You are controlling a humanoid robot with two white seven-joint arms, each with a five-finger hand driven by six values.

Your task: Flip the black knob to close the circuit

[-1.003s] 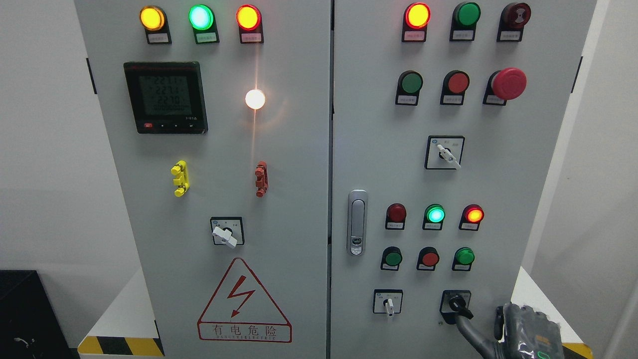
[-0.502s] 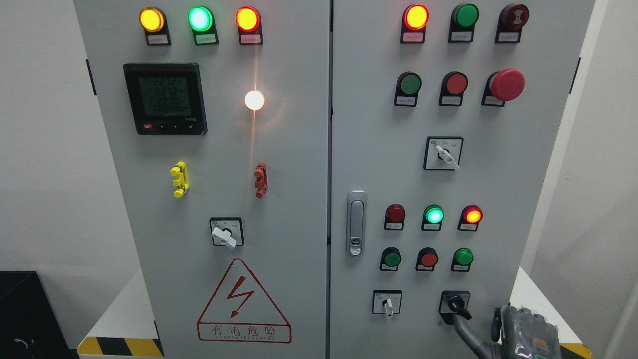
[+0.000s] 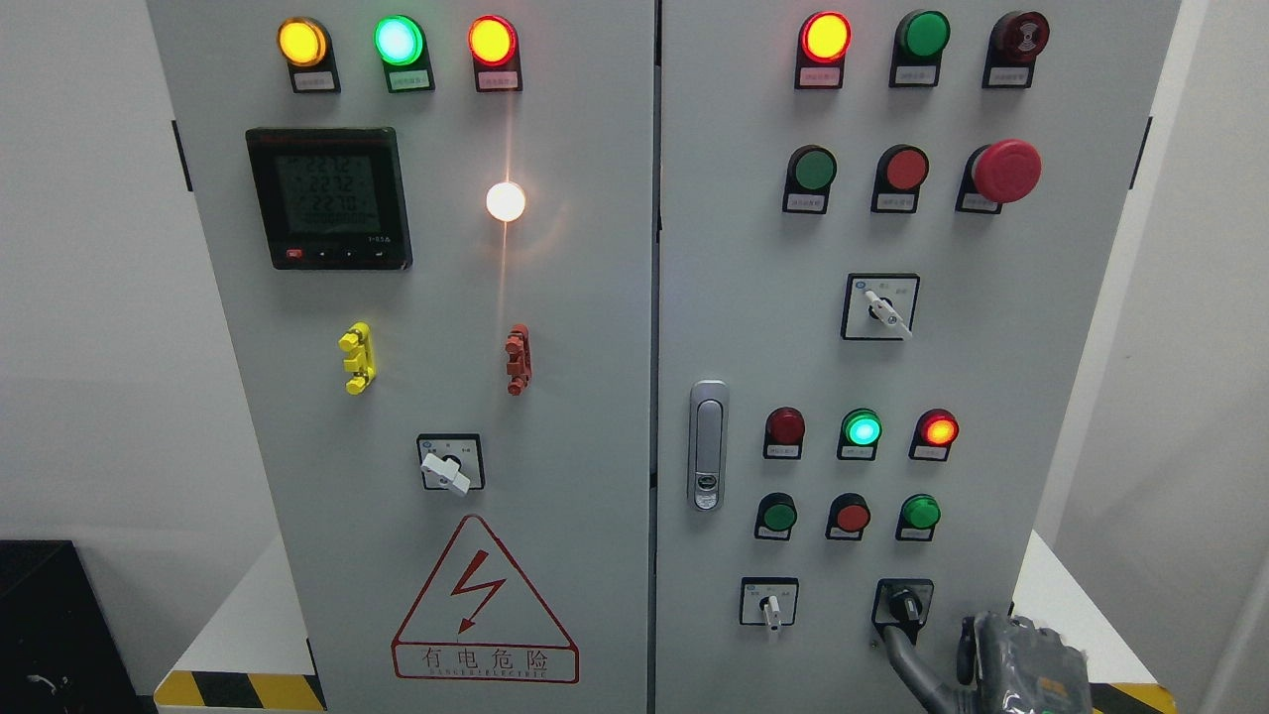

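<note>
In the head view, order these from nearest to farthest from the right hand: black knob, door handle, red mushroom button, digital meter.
1. black knob, just left of the right hand, bottom right
2. door handle, middle
3. red mushroom button, upper right
4. digital meter, upper left

The cabinet (image 3: pixel 595 297) looks like smooth, matt grey painted metal. The door handle (image 3: pixel 707 444) in the middle is shiny silver metal. The black knob (image 3: pixel 903 603) at the lower right looks like hard, slightly shiny plastic. The big red button (image 3: pixel 1006 170) at the upper right is smooth plastic. The right hand (image 3: pixel 1021 669) in the bottom right corner looks grey and matt.
</note>
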